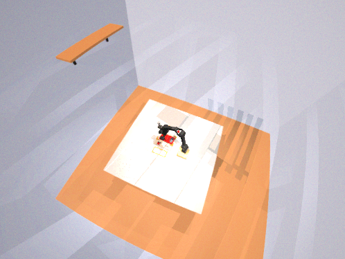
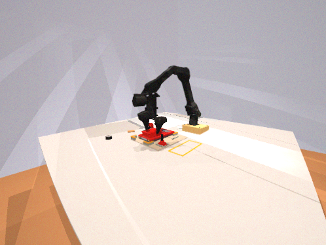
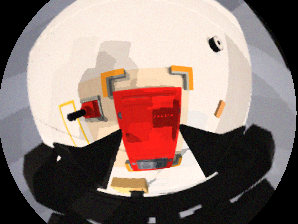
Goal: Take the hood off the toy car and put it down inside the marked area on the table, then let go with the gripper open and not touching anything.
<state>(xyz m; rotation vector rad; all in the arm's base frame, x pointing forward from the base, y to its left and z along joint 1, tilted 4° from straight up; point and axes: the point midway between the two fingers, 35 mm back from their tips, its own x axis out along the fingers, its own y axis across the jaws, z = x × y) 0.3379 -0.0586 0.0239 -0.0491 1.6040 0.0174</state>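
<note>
Top view: the car [image 1: 168, 139] is a small red patch on the white table [image 1: 152, 173], with the gripper [image 1: 160, 129] just above its far end. The arm [image 1: 174, 132] arches from its base [image 1: 183, 149] over to the car. The marked area [image 1: 160, 150] is a thin yellow outline just beside the car, toward the near edge. At this range the fingers and the hood cannot be told apart from the rest.

Exterior view: the gripper [image 2: 152, 124] points straight down, spread wide and holding nothing, its two fingers [image 2: 159, 124] straddling the red car [image 2: 151, 133]. The tips sit at the level of the car's top; whether they touch it cannot be told. The hood is on the car. The arm [image 2: 173, 78] rises from a tan base [image 2: 195, 128], bends at the elbow and drops to the wrist. The yellow outline [image 2: 184, 147] lies apart from the car, on the near side.

Wrist view: the hood [image 3: 148, 125] fills the centre as a red panel, lying between the dark blurred fingers at the lower edge. Orange corner brackets [image 3: 181, 76] frame its far end. A small black part [image 3: 216, 43] lies well apart, top right
</note>
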